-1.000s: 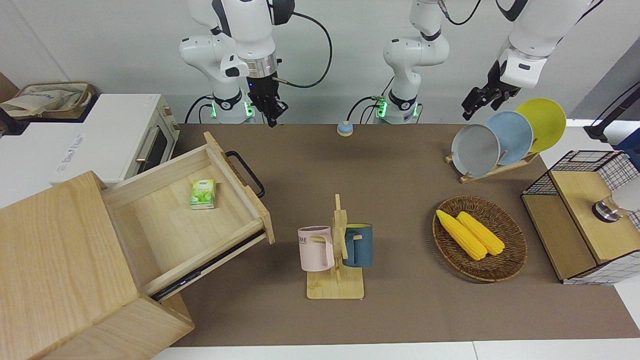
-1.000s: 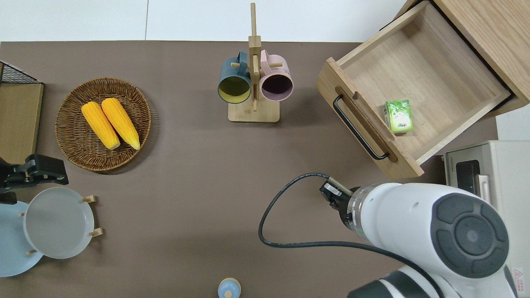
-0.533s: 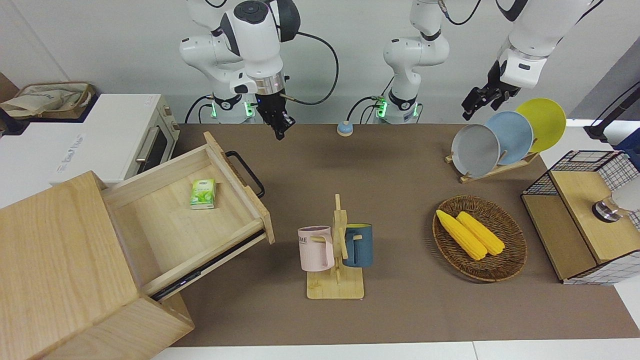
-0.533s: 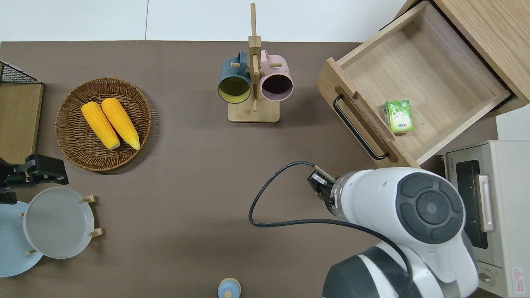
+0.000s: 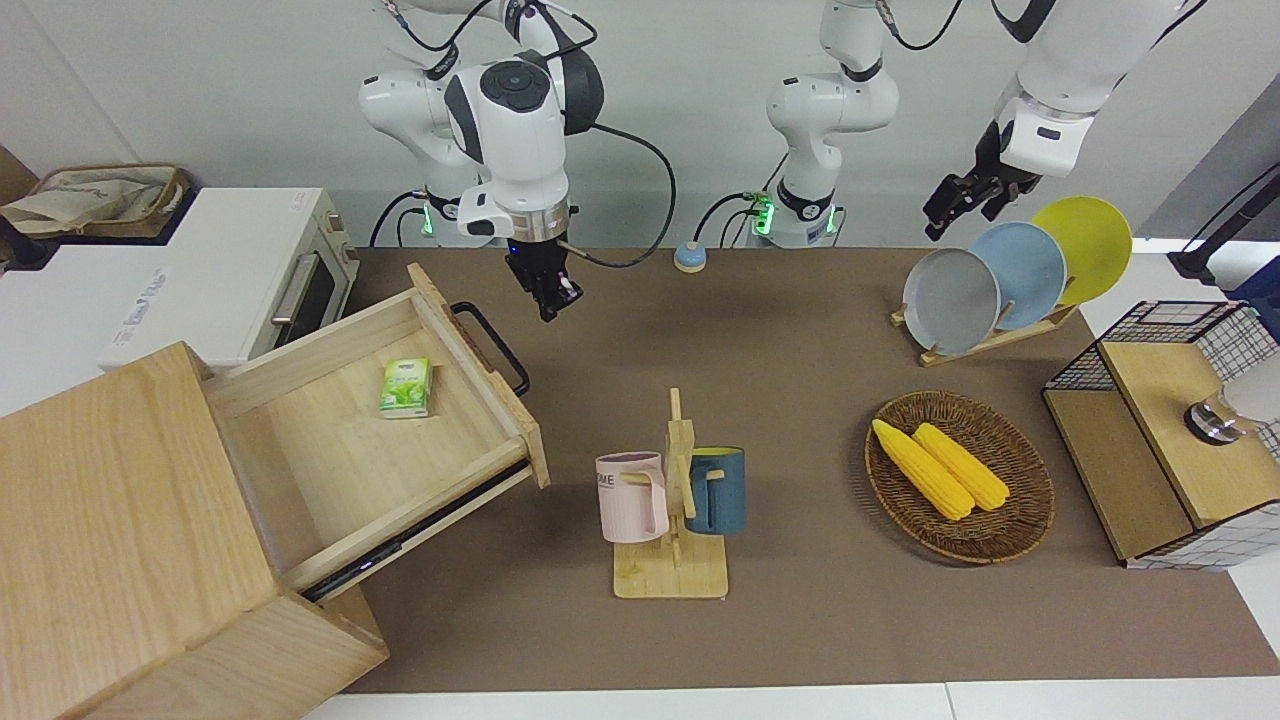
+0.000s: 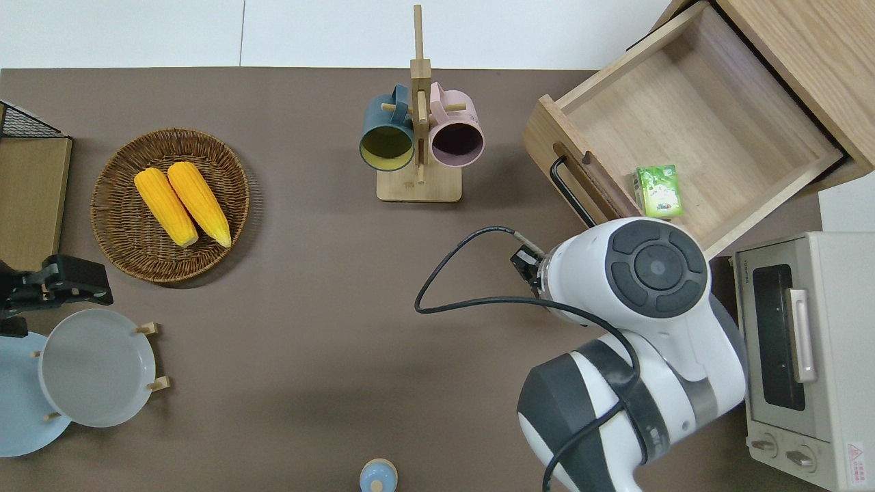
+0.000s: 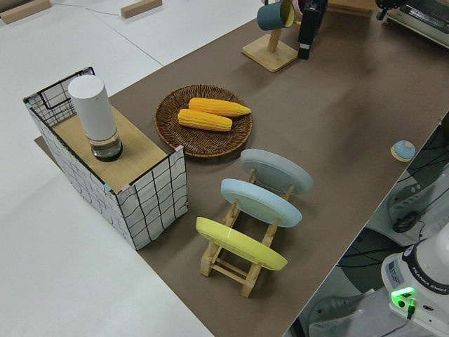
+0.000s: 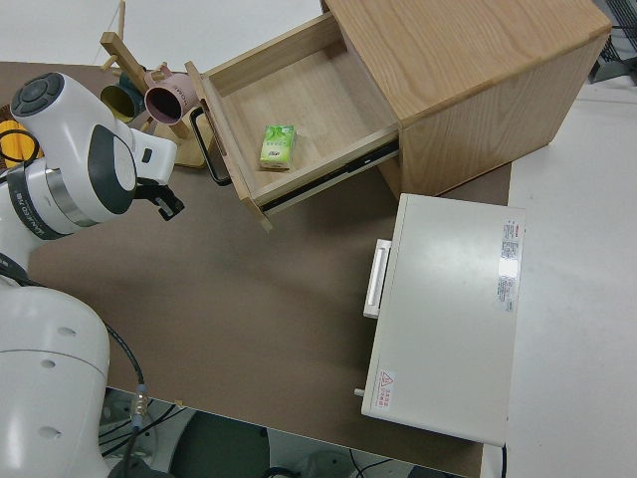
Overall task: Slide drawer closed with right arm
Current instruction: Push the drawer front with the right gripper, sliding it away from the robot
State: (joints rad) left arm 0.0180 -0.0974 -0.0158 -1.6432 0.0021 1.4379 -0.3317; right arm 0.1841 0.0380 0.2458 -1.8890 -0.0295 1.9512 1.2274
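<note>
The drawer (image 5: 340, 470) stands pulled far out of the light-wood cabinet (image 5: 110, 530), with a small green pack (image 5: 406, 387) lying inside. Its black bar handle (image 5: 490, 345) faces the table's middle. My right gripper (image 5: 548, 303) hangs shut, holding nothing, over the brown table surface close to the handle's end nearer to the robots, not touching it. In the overhead view the arm's wrist covers the gripper and part of the drawer (image 6: 683, 116) front and the handle (image 6: 569, 190). The right side view shows the gripper (image 8: 167, 205) beside the handle (image 8: 204, 144). The left arm is parked.
A white toaster oven (image 5: 250, 270) sits nearer to the robots than the cabinet. A mug rack (image 5: 672, 500) with two mugs stands mid-table. A corn basket (image 5: 958, 475), plate rack (image 5: 1000, 275) and wire-grid box (image 5: 1170, 430) occupy the left arm's end. A small blue knob (image 5: 689, 257) lies by the robots' edge.
The right arm has swung out from the robots' edge and come down toward the drawer's front. The drawer and the left arm have not moved.
</note>
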